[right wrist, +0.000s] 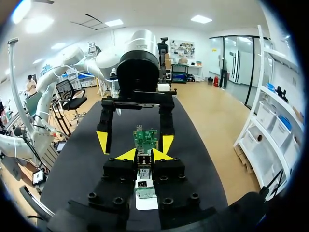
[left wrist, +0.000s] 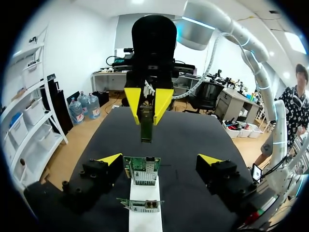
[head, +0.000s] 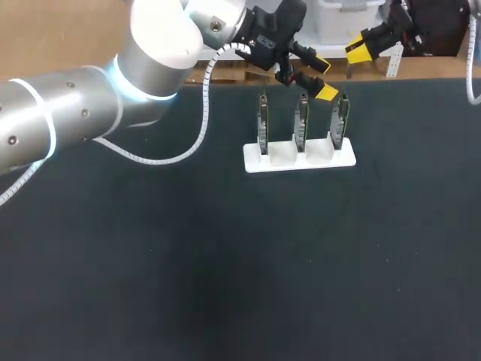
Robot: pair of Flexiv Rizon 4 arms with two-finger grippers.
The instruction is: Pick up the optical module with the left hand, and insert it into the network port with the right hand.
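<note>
On the dark counter [head: 225, 263] stands the white holder [head: 301, 159]. My left gripper [left wrist: 159, 160] hangs spread wide, holding nothing. My right gripper [right wrist: 145, 154] pinches the optical module [right wrist: 144, 166] aloft near the far edge (pickup looks done; insertion remains). I can read no writing.

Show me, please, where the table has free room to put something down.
Free: the broad dark mat nearer the camera than the white holder, and the strip to its right. Crowded: above and behind the holder, where the left end effector and right end effector hang.
</note>
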